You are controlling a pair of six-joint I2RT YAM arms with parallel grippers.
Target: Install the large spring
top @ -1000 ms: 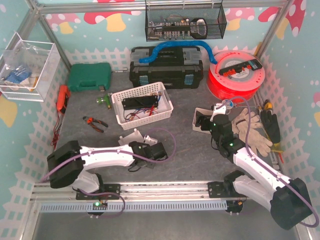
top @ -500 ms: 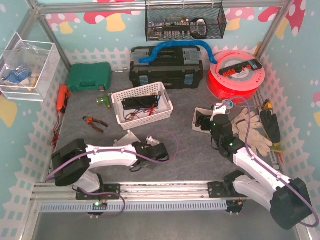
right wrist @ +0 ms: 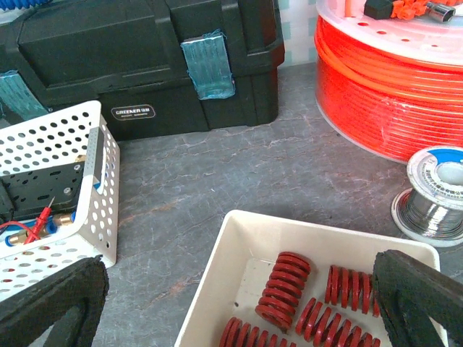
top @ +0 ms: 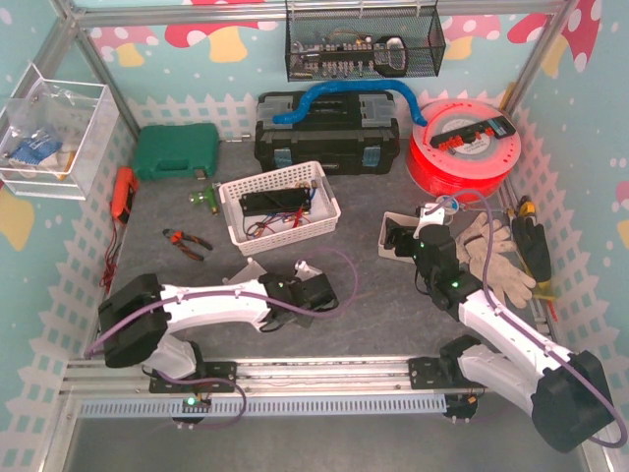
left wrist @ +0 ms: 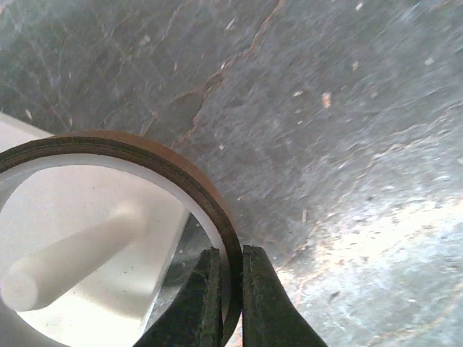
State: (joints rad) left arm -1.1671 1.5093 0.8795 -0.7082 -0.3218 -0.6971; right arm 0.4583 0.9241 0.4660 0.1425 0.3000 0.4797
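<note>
The large spring (right wrist: 282, 289), which I judge to be the fattest of the red coils, lies on its side in the white tray (right wrist: 325, 230) just below my right fingers (right wrist: 235, 303); smaller red springs (right wrist: 347, 289) lie beside it on the tray floor, some touching one another; I cannot tell for certain which coil counts as the large one. Its long axis runs away from my wrist, leaning a little toward the right of the wrist view, so it sits crosswise to the line between my two fingertips; one end points at the tray's far rim, the other back toward me. The coming move turns on this: the coil sits under my gap, slightly right of its middle, and I judge that a descent with a small shift that way would bring my pads onto its flanks. My right fingers stand spread wide and hold nothing. The right arm is much the nearer; my left fingers (left wrist: 231, 296) are well apart from the tray, low over the tabletop (left wrist: 347, 108), pinched shut on the thin wall of a brown ring (left wrist: 195, 181) that encircles a white peg (left wrist: 72, 253). Beyond the tray a solder spool (right wrist: 438, 195) stands just beside its far corner; an orange tubing reel (right wrist: 376, 87), a black toolbox (right wrist: 130, 65) and a white basket (right wrist: 79, 188) lie farther out.
</note>
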